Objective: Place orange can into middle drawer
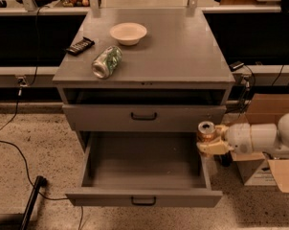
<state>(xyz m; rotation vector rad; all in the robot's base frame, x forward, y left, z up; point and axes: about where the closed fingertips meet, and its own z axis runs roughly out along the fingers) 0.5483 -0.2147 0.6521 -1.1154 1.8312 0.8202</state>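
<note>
The orange can (206,131) is upright, its silver top showing, held in my gripper (210,140) at the right of the cabinet. The gripper's pale fingers (212,147) wrap the can's lower half. The can hangs just above the right wall of the middle drawer (143,195), which is pulled out and open, a shallow grey tray with a dark handle (143,201) on its front. My white arm (259,138) reaches in from the right.
The drawer above (143,117) is closed. On the cabinet top (183,51) lie a green-and-white can (106,61) on its side, a white bowl (128,33) and a dark snack bar (79,45). Cardboard boxes (273,143) stand at right. A cable and black pole (29,200) lie at left.
</note>
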